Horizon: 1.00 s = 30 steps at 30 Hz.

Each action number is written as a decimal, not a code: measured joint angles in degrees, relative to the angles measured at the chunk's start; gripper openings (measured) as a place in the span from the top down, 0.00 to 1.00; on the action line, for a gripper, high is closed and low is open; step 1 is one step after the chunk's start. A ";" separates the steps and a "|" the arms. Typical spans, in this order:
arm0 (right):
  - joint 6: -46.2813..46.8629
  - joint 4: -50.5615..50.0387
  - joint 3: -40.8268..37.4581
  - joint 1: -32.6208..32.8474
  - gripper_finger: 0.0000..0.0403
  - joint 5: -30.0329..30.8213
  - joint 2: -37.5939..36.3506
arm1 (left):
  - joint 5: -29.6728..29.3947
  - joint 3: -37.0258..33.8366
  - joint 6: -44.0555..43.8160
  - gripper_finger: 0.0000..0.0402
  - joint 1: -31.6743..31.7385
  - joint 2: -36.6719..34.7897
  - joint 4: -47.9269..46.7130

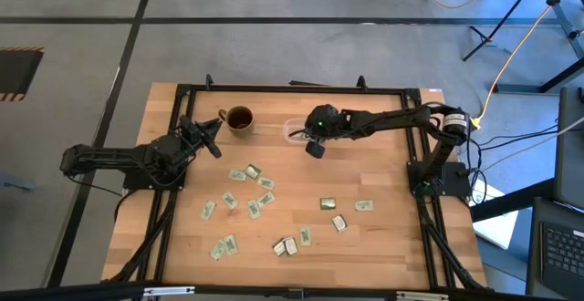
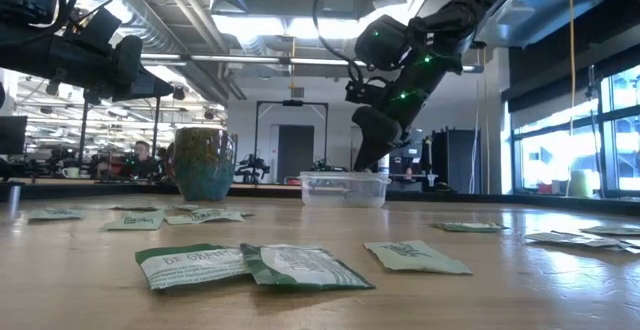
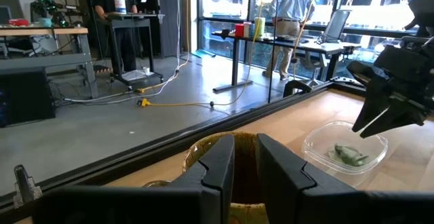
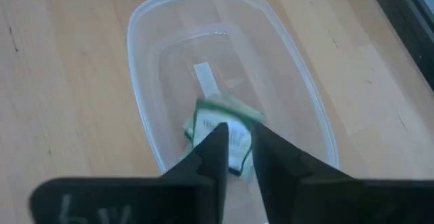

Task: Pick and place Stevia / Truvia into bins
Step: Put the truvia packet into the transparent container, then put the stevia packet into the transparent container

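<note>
Several pale green and white sachets [image 1: 251,171] lie flat and scattered on the wooden table, near ones in the low view [image 2: 300,266]. The clear plastic bin [image 1: 294,129] stands at the far middle, with green-and-white sachets [image 4: 217,125] lying on its floor, also in the left wrist view [image 3: 349,156]. My right gripper [image 4: 239,156] hovers just above the bin's near end, fingers pointing down and a narrow gap apart, holding nothing. My left gripper [image 1: 215,139] waits beside the brown mug [image 1: 239,119], fingers a little apart and empty.
The mug [image 2: 204,162] stands left of the bin [image 2: 343,188] near the far edge. Loose sachets cover the table's middle and near part [image 1: 328,204]. Black frame rails run along the table's edges [image 1: 292,89]. A person stands in the room beyond the table [image 3: 291,7].
</note>
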 joint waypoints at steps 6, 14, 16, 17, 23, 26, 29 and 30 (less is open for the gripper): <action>2.93 -5.61 0.82 0.03 0.76 -0.07 -4.38 | 0.02 -0.02 0.01 0.85 0.00 0.01 0.02; 21.02 -38.12 4.57 6.13 0.75 -3.24 -15.34 | 0.00 -0.02 0.01 0.85 0.02 0.01 0.04; 28.27 -45.26 4.57 9.43 0.75 -3.26 -17.73 | -0.02 -0.02 0.00 0.85 0.00 0.00 0.04; 32.53 -48.39 4.57 11.37 0.75 -3.23 -18.61 | -0.08 -0.02 0.02 0.85 0.01 0.00 0.04; 51.83 -55.40 4.57 24.87 0.75 -3.26 -20.96 | -0.62 -0.01 0.90 0.85 0.02 0.01 0.07; 57.71 -55.17 4.55 30.95 0.75 -3.24 -20.26 | -0.66 0.00 3.93 0.85 0.01 0.00 0.07; 64.25 -54.42 2.77 35.58 0.75 -3.28 -19.38 | -0.66 -0.02 4.48 0.85 0.00 0.00 0.07; 66.60 -54.19 1.90 36.78 0.75 -3.26 -19.12 | -0.66 -0.01 4.50 0.85 0.02 0.01 0.08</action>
